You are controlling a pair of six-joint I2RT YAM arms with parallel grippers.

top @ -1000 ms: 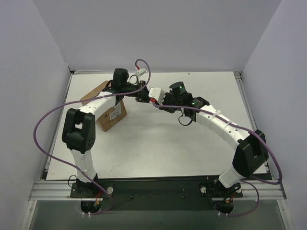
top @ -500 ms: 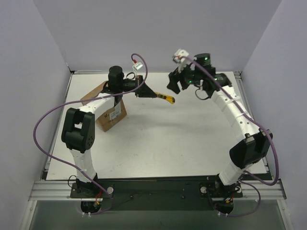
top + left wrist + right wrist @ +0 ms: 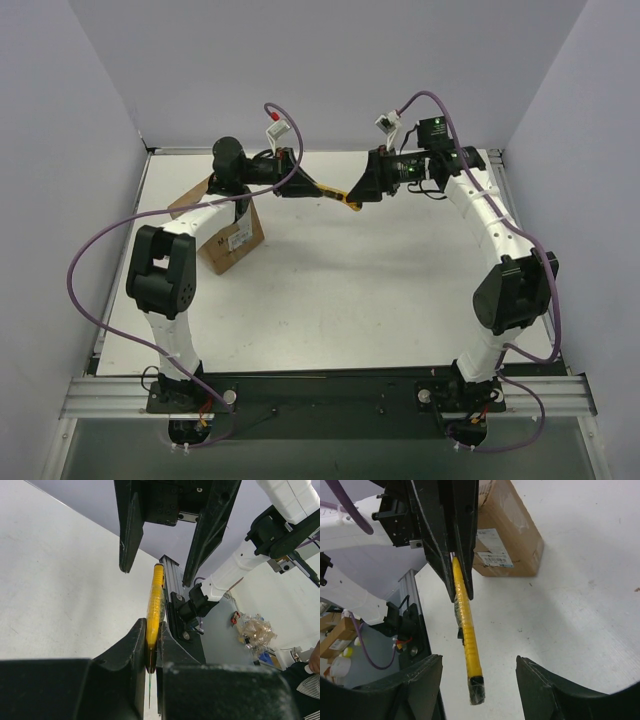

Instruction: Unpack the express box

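left gripper (image 3: 152, 631) clamped on the yellow utility knife (image 3: 155, 597), held up off the desk (image 3: 330, 290). right gripper (image 3: 479, 662) fingers apart, the knife's far end between them, not touching. express box (image 3: 228, 248) on desk at far left, under left arm, label showing.

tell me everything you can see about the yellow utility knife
The utility knife is slim, with a ridged yellow body that looks like plastic and a black end cap. It is held in the air, clamped at one end by the left gripper. A thin point, perhaps the blade, shows at that gripped end. The black-capped free end lies between the open fingers of the right gripper, which do not touch it.
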